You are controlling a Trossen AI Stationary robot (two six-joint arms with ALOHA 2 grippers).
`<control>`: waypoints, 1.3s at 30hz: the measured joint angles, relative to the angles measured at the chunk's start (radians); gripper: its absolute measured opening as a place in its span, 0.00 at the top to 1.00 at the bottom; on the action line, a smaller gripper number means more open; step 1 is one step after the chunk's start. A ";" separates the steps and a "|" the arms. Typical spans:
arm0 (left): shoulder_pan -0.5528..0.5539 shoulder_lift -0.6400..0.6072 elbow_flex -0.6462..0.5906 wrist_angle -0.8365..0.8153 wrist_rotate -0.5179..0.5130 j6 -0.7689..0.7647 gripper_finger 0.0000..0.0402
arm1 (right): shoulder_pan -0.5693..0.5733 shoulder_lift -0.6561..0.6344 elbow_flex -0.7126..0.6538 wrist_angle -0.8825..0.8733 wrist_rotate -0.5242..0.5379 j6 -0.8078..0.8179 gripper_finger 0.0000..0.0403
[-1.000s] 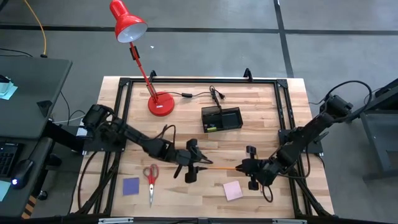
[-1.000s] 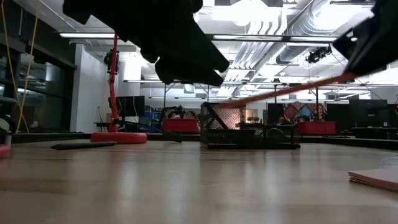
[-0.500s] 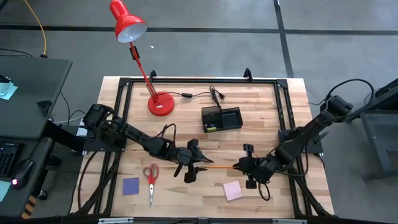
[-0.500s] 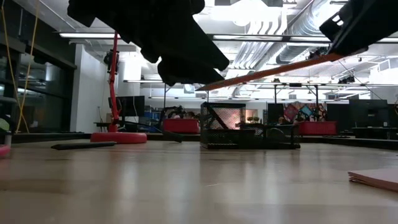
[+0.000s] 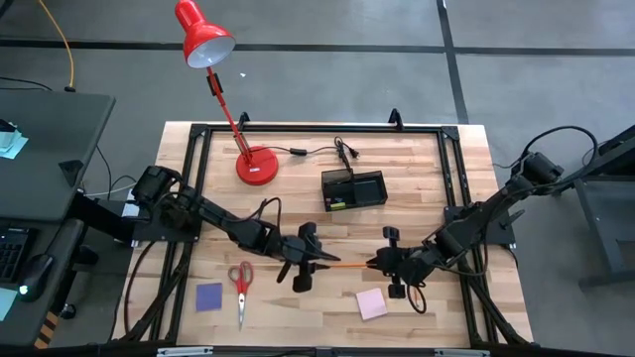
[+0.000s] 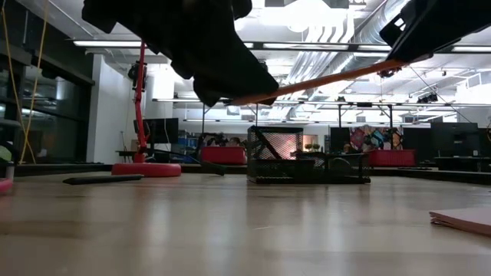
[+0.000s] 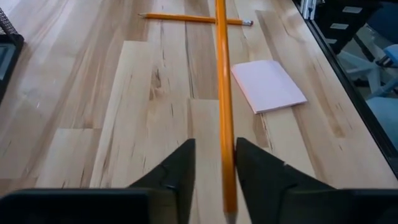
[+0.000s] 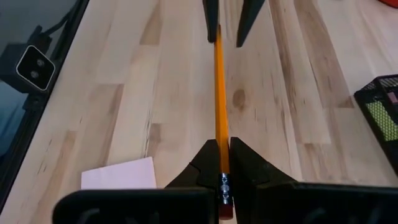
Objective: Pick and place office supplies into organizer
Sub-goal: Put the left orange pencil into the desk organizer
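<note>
Spanning both jaws, pencil [image 5: 347, 266] hangs above table [image 5: 417, 198].

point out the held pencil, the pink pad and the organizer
held pencil [image 8: 218, 93], right wrist view, middle of its shaft
pink pad [image 7: 268, 84], left wrist view, centre of its top sheet
organizer [image 5: 369, 188], high view, floor of its right compartment

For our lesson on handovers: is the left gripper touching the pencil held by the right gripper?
Cannot tell. In the left wrist view the pencil runs between the left gripper's fingers, gaps unclear. The right gripper clamps its eraser end.
</note>
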 joint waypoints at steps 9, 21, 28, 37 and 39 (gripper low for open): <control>0.000 0.018 0.000 0.000 0.026 0.001 0.92 | 0.000 0.000 0.000 0.014 0.004 -0.016 1.00; -0.001 0.034 0.000 0.005 0.006 0.049 0.97 | 0.000 0.000 0.000 0.050 0.006 -0.048 1.00; -0.014 0.034 0.000 -0.002 -0.080 0.083 0.99 | 0.003 0.000 0.000 0.046 0.010 -0.065 0.92; -0.041 0.034 0.000 -0.117 -0.191 0.068 1.00 | 0.031 -0.022 0.000 0.014 0.065 -0.082 0.66; -0.060 0.034 0.000 -0.120 -0.215 0.068 1.00 | 0.040 -0.040 0.000 0.005 0.102 -0.091 0.61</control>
